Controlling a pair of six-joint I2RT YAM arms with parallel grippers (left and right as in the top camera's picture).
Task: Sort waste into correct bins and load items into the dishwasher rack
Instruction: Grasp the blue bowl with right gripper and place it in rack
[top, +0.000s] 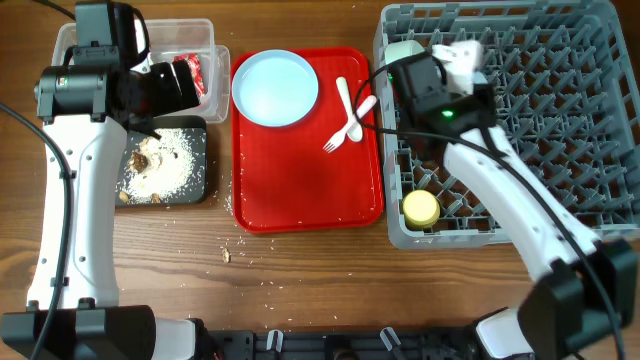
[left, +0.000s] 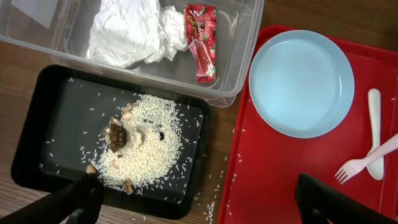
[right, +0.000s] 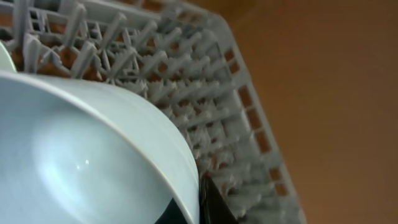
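Observation:
My left gripper (left: 199, 205) is open and empty, hovering over the far edge of the black tray (left: 62, 106) that holds rice and brownish food scraps (left: 140, 146). The clear tub (left: 242, 37) holds the white napkin (left: 134, 34) and the red wrapper (left: 202, 40). The pale blue plate (top: 275, 87), white spoon (top: 343, 98) and fork (top: 348, 122) lie on the red serving tray. My right gripper (right: 198, 199) is shut on the rim of a mint bowl (right: 81, 155) over the grey rack's (top: 560, 130) far left corner. The yellow cup (top: 421, 208) sits in the rack.
The red serving tray (top: 305, 185) lies between the bins and the rack. Loose rice and crumbs (top: 228, 253) are scattered on the wooden table in front of the red tray. The rack's upright pegs (right: 155, 56) stand close behind the held bowl.

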